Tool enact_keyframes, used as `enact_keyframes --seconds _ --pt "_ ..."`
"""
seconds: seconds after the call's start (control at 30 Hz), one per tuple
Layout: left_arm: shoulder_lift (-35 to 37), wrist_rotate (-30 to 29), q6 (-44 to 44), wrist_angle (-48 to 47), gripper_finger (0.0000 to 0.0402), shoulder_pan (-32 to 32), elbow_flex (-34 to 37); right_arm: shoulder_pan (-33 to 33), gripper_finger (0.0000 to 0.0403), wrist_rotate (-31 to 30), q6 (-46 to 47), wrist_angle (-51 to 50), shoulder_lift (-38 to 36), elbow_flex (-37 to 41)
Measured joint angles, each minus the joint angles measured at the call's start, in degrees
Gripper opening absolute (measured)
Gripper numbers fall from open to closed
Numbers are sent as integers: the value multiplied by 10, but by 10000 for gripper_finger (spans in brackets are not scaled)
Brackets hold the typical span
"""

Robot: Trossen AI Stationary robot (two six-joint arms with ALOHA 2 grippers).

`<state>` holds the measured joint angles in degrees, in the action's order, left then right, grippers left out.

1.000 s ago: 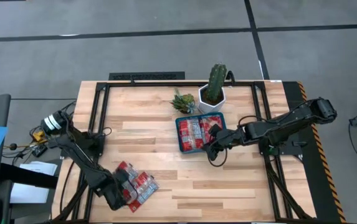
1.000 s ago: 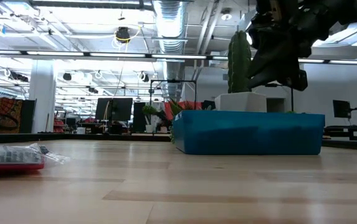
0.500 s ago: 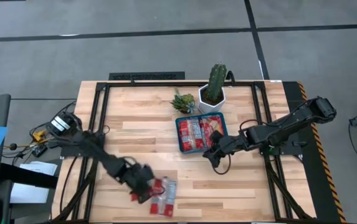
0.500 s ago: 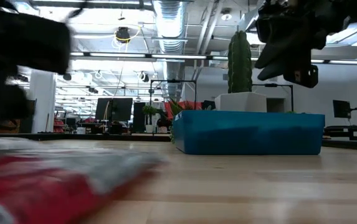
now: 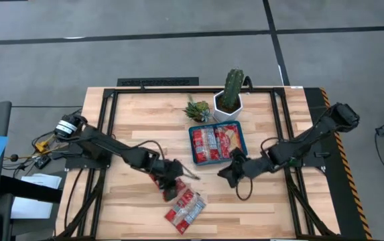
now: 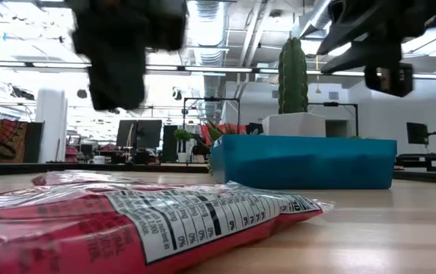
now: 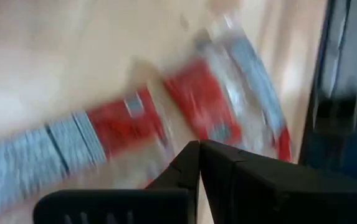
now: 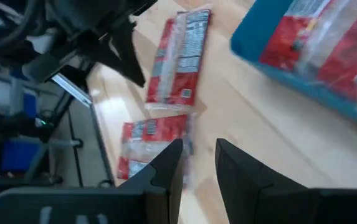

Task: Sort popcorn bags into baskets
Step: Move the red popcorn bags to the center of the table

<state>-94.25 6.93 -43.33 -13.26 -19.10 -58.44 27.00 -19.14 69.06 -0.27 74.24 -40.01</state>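
Several red popcorn bags with silvery panels lie flat on the wood table near its front middle: one group [image 5: 186, 209] [image 6: 134, 224] and another [image 5: 158, 179] [image 8: 179, 59] just beyond it. More bags [image 5: 213, 142] lie in the teal-blue tray [image 5: 193, 152] [image 6: 301, 161]. My left gripper [image 5: 173, 190] [image 7: 199, 148] is shut and stands over the loose bags; the low view shows it [image 6: 126, 61] above the table. My right gripper [image 5: 226, 173] [image 8: 198, 155] is open and empty, just off the tray's near right corner.
A white hexagonal pot with a cactus [image 5: 229, 102] and a small green plant [image 5: 197, 108] stand just behind the tray. Black frame rails [image 5: 108, 127] run along the table's left, right and far sides. Bare wood lies at the near right.
My left gripper has swept from the table's near left corner toward its middle, and the loose bags have slid along the table with it and spread out near the front middle. My right gripper has gone from over the tray toward the near edge.
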Motion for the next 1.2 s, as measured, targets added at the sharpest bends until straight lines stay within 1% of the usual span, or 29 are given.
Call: enact_keyframes --seconds 0.07,0.17,0.27,0.43,0.5,0.6,0.67,0.83,1.0,1.2 --pt "13 3 28 -60 0 -19 -17 28 114 -24 24 17 16 0" --pt "25 2 40 -100 0 -56 -22 59 105 -33 45 51 61 -8" --pt "25 -10 39 -118 0 -95 -18 73 92 -29 45 60 128 -51" --pt "25 -66 25 -58 0 -142 18 78 68 -30 26 58 228 -153" --pt "23 -85 20 -30 0 -153 36 78 61 -30 24 50 256 -187" --pt "9 -102 10 -4 0 -174 59 79 54 -21 16 51 288 -228" --pt "-6 -116 -3 30 0 -193 71 82 50 -16 16 48 303 -248" --pt "-60 -167 -30 111 0 -231 72 90 39 -17 25 28 338 -296" --pt "-125 -162 -56 204 0 -236 68 94 21 -22 50 -8 349 -314" --pt "-189 -149 -48 235 0 -219 19 101 16 -34 68 -32 346 -314"
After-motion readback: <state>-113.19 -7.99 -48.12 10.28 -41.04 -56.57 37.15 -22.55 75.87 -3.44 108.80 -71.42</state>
